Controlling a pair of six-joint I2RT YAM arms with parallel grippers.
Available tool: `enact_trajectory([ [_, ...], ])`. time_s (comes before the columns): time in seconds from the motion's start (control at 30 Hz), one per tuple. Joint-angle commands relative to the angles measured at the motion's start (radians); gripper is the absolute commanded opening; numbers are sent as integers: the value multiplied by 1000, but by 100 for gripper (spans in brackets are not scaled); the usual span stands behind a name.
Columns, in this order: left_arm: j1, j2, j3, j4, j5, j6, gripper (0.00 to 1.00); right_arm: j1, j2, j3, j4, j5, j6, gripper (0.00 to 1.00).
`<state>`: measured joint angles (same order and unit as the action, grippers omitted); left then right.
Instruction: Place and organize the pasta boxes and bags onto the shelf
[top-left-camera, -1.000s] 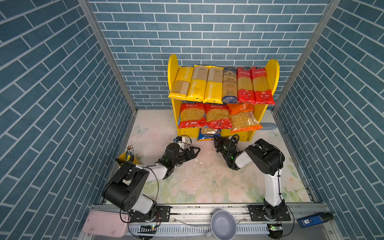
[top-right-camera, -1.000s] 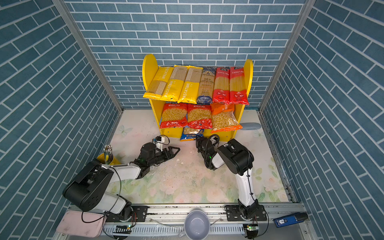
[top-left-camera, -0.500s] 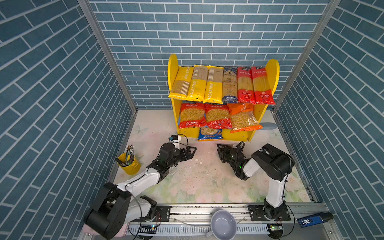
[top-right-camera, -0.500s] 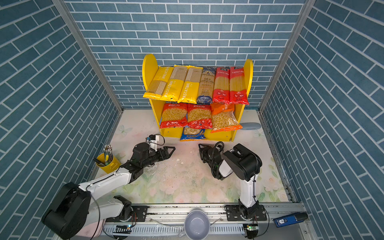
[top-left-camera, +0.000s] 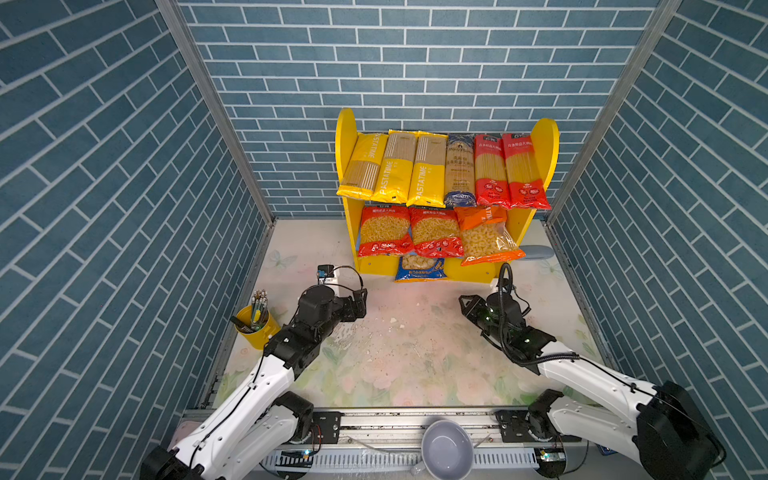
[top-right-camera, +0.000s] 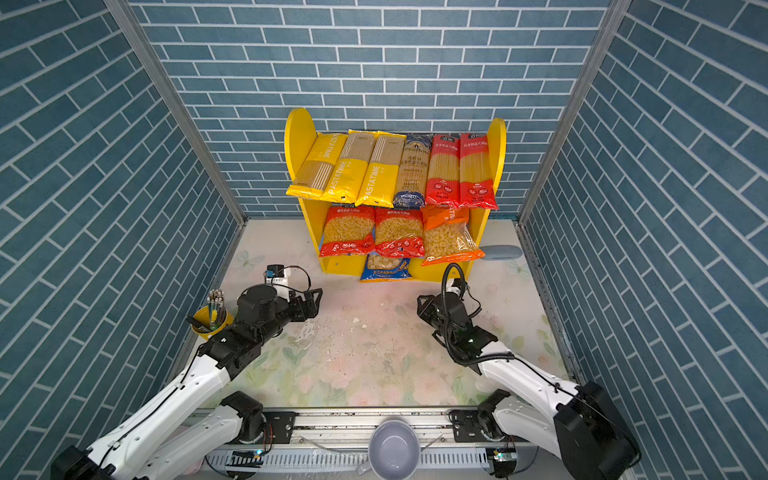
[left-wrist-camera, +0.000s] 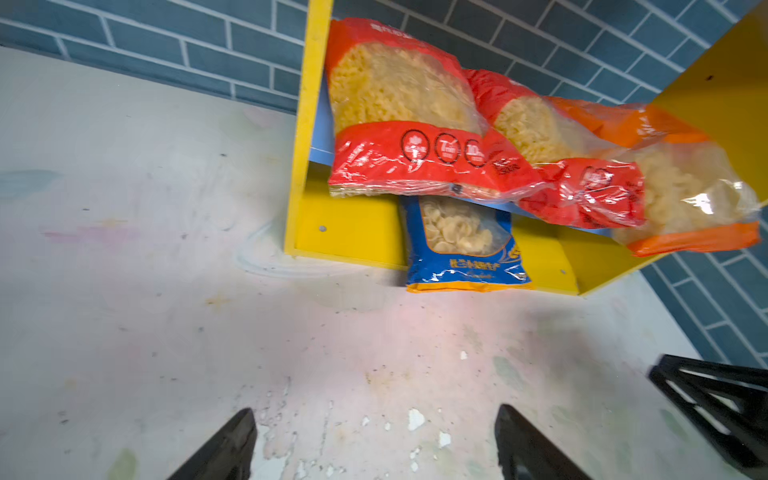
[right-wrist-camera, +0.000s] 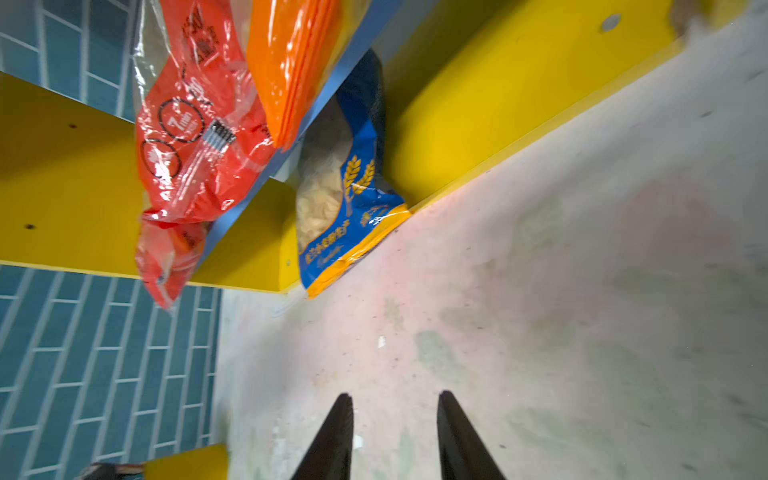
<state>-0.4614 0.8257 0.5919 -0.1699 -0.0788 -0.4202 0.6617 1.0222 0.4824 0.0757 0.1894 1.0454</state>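
Observation:
The shelf (top-left-camera: 347, 137) with yellow sides stands at the back wall. Its upper board carries three long yellow packs (top-left-camera: 392, 168), a dark-blue one (top-left-camera: 459, 170) and two red ones (top-left-camera: 507, 170). Two red bags (top-left-camera: 384, 230) and an orange bag (top-left-camera: 484, 237) lie on the lower board and overhang its front. A blue short-pasta bag (top-left-camera: 419, 268) (left-wrist-camera: 461, 245) (right-wrist-camera: 353, 195) stands on the floor against the shelf's base. My left gripper (top-left-camera: 359, 303) (left-wrist-camera: 375, 411) is open and empty above the mat, in front of that bag. My right gripper (top-left-camera: 467, 305) (right-wrist-camera: 395, 395) is open more narrowly, also empty.
A yellow pencil cup (top-left-camera: 255, 322) stands by the left wall beside my left arm. A grey bowl (top-left-camera: 446, 446) sits on the front rail. A pale blue object (top-left-camera: 538, 251) lies right of the shelf. White crumbs (top-left-camera: 392, 321) dot the flowered mat.
The right gripper has drawn back from the shelf's base toward the front, and the left has moved left and up. The left jaws opened a little wider and the right jaws opened somewhat. The blue bag stayed where it was.

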Motion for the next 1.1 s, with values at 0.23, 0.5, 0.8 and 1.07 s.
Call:
enact_trajectory([
  [0.23,3,-3,-57,251,-345,344,92,-74,-179,23,-20,476,-657,54],
  [0.5,81,259,-124,709,-561,481,95,-275,19,-4,331,588,-939,61],
  [0.8,168,389,-264,899,-520,526,100,-470,132,-94,471,443,-947,59],
  [1.07,280,615,-305,1180,-385,537,100,-528,348,-153,774,409,-991,59],
])
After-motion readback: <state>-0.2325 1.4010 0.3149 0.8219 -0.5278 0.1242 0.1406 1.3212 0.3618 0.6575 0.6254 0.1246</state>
